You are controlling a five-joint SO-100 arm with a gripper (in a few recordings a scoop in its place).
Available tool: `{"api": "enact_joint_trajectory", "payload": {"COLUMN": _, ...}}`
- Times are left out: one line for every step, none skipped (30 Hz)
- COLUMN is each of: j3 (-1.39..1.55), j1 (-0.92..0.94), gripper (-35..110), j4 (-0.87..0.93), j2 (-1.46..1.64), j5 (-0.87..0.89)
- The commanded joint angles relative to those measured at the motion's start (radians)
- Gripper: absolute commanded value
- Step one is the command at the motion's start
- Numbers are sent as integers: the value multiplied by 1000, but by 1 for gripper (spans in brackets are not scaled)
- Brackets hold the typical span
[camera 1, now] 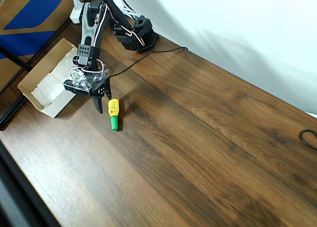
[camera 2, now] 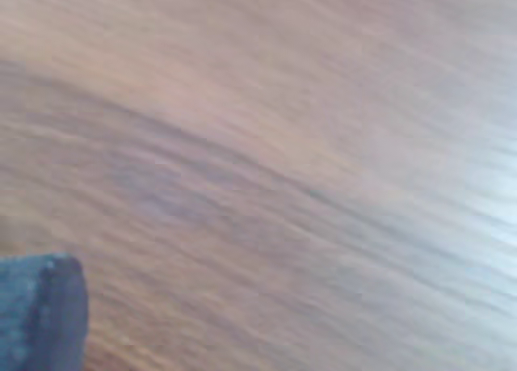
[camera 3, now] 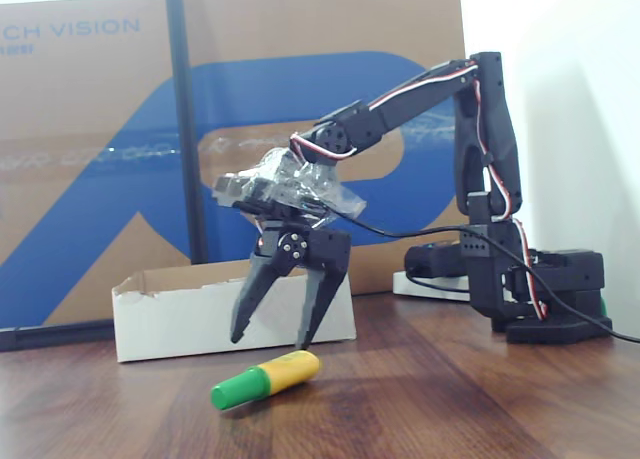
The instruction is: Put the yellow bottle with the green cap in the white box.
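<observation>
The yellow bottle with the green cap [camera 1: 114, 113] [camera 3: 264, 377] lies flat on the wooden table, cap toward the near edge in the overhead view. My gripper [camera 1: 103, 102] [camera 3: 272, 336] hangs open just above and beside the bottle's yellow end, nothing between its fingers. The white box [camera 1: 37, 86] [camera 3: 180, 314] sits open-topped right behind the gripper, at the table's left side in the overhead view. In the wrist view a dark fingertip [camera 2: 40, 310] shows at the lower left over blurred wood.
A blue-and-brown cardboard sheet [camera 3: 90, 159] stands behind the box with a black pole [camera 3: 185, 119] in front of it. The arm's base [camera 1: 138, 34] stands at the table's far edge, with a thin black cable [camera 1: 148, 56] on the wood nearby. Open wood spreads right.
</observation>
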Motion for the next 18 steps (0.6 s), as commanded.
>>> {"api": "enact_joint_trajectory", "payload": {"j3": -60, "j1": 18, "gripper": 31, "j4": -21, "j2": 32, "j5": 2}}
{"api": "enact_joint_trajectory", "payload": {"j3": -61, "j1": 23, "gripper": 31, "j4": -31, "j2": 25, "j5": 0}}
{"api": "enact_joint_trajectory", "payload": {"j3": -63, "j1": 26, "gripper": 31, "j4": -41, "j2": 17, "j5": -2}}
{"api": "enact_joint_trajectory", "payload": {"j3": -63, "j1": 28, "gripper": 31, "j4": -51, "j2": 9, "j5": -3}}
{"api": "enact_joint_trajectory", "payload": {"j3": -63, "j1": 28, "gripper": 31, "j4": -58, "j2": 0, "j5": -3}}
{"api": "enact_joint_trajectory", "payload": {"j3": -61, "j1": 29, "gripper": 31, "j4": -71, "j2": -9, "j5": -3}}
{"api": "enact_joint_trajectory", "payload": {"j3": -58, "j1": 31, "gripper": 31, "j4": -89, "j2": -20, "j5": -2}}
{"api": "enact_joint_trajectory", "payload": {"j3": -57, "j1": 32, "gripper": 31, "j4": -103, "j2": -31, "j5": -2}}
{"api": "enact_joint_trajectory", "payload": {"j3": -57, "j1": 32, "gripper": 31, "j4": -114, "j2": -40, "j5": -2}}
{"api": "enact_joint_trajectory", "payload": {"j3": -57, "j1": 32, "gripper": 31, "j4": -121, "j2": -49, "j5": -3}}
{"api": "enact_joint_trajectory", "payload": {"j3": -57, "j1": 32, "gripper": 31, "j4": -124, "j2": -57, "j5": -5}}
{"api": "enact_joint_trajectory", "payload": {"j3": -58, "j1": 29, "gripper": 31, "j4": -124, "j2": -64, "j5": -8}}
{"api": "enact_joint_trajectory", "payload": {"j3": -58, "j1": 23, "gripper": 31, "j4": -124, "j2": -72, "j5": -11}}
{"api": "enact_joint_trajectory", "payload": {"j3": -58, "j1": 18, "gripper": 31, "j4": -124, "j2": -80, "j5": -14}}
{"api": "enact_joint_trajectory", "payload": {"j3": -60, "j1": 12, "gripper": 31, "j4": -124, "j2": -87, "j5": -18}}
{"api": "enact_joint_trajectory", "payload": {"j3": -60, "j1": 6, "gripper": 31, "j4": -123, "j2": -94, "j5": -20}}
{"api": "enact_joint_trajectory", "payload": {"j3": -58, "j1": 3, "gripper": 31, "j4": -123, "j2": -95, "j5": -20}}
{"api": "enact_joint_trajectory", "payload": {"j3": -57, "j1": 3, "gripper": 31, "j4": -123, "j2": -97, "j5": -20}}
